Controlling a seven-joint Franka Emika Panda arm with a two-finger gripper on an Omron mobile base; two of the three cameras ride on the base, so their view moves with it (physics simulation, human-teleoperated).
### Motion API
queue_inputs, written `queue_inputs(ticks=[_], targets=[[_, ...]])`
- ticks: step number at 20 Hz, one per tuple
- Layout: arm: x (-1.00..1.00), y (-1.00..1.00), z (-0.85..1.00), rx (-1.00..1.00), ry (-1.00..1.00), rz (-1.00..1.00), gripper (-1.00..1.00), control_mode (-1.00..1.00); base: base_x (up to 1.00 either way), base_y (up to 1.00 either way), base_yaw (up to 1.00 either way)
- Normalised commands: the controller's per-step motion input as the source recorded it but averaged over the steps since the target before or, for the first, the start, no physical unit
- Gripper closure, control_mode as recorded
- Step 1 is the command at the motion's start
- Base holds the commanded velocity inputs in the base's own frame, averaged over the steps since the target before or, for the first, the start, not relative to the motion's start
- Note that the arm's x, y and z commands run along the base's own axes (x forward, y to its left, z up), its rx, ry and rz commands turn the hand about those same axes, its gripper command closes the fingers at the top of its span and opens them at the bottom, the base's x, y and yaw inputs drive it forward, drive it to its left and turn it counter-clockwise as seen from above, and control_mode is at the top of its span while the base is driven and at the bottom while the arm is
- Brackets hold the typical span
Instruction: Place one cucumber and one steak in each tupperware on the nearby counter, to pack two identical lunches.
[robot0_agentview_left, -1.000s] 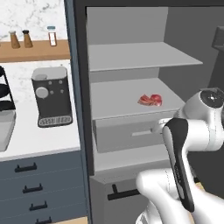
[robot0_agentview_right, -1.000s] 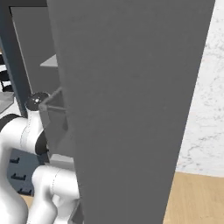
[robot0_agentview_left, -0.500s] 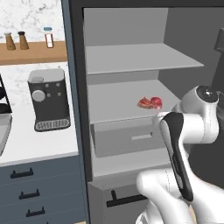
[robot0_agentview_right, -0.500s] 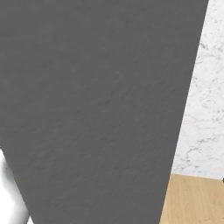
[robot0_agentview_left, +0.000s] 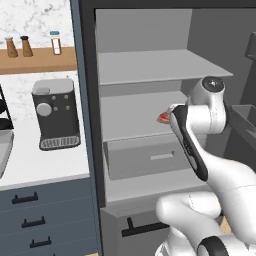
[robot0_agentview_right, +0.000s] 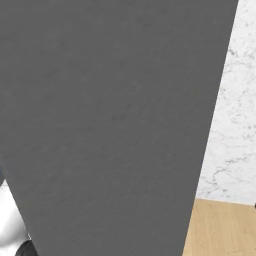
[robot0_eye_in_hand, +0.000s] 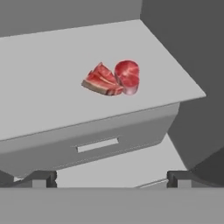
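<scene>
Gaping wide, tool hangs empty before steak.

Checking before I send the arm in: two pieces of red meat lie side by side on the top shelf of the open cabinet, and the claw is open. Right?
Not quite. The two pieces of meat lie on the middle shelf, just above the drawer, not the top one; the left base view shows it. They do lie side by side, and the claw is open.

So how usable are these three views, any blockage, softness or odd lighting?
Right base view: blocked by a flat dark cabinet panel. Left base view: the arm hides most of the steaks. Hand view: steaks clear, slightly soft, flat even light with faint shadows.
</scene>
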Motion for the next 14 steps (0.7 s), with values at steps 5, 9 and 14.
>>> queue_inputs(ticks=[5,9,14], targets=[[0.97,-0.36,-0.26,0.00,0.16,0.03,-1.00,-1.00,0.00,0.00,0.00],[0.61,-0.47,-0.50,0.00,0.25,0.17,-1.00,-1.00,0.00,0.00,0.00],[0.16,-0.09,-0.37,-0.02,0.02,0.11,-1.00,-1.00,0.00,0.00,0.00]])
